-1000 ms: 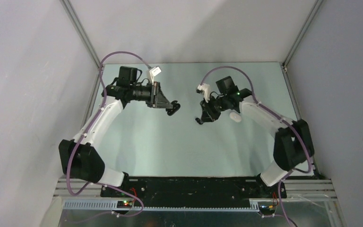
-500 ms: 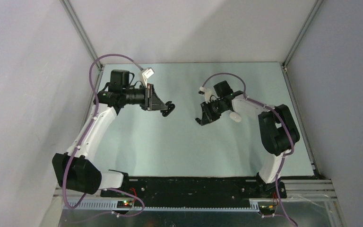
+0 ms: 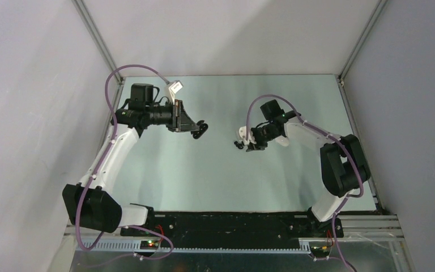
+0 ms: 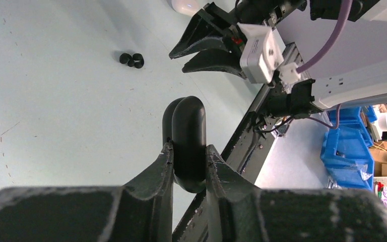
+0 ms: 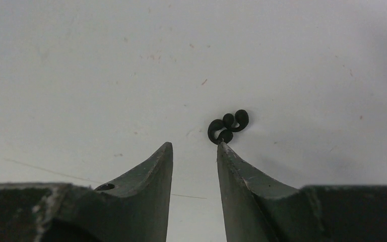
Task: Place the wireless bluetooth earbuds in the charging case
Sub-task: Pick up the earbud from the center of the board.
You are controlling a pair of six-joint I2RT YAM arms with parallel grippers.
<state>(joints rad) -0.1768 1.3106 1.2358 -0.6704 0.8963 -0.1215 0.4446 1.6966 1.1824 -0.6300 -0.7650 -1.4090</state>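
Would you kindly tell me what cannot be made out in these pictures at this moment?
Black case: left wrist view; the left gripper shut on it hides its lower end.
Black earbuds: right wrist view; clumped, partly behind a fingertip of the open right gripper; top view too small to count.
White case: left wrist view, cut by the top edge.

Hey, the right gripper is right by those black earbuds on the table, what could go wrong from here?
1. The black earbuds sit at the tip of one finger of the right gripper, not between its open fingers; closing could flick them away.
2. They lie touching each other, so a pinch might catch both or neither.
3. The left gripper clamps the black charging case edgewise; its lid is open, so insertion should not be blocked.
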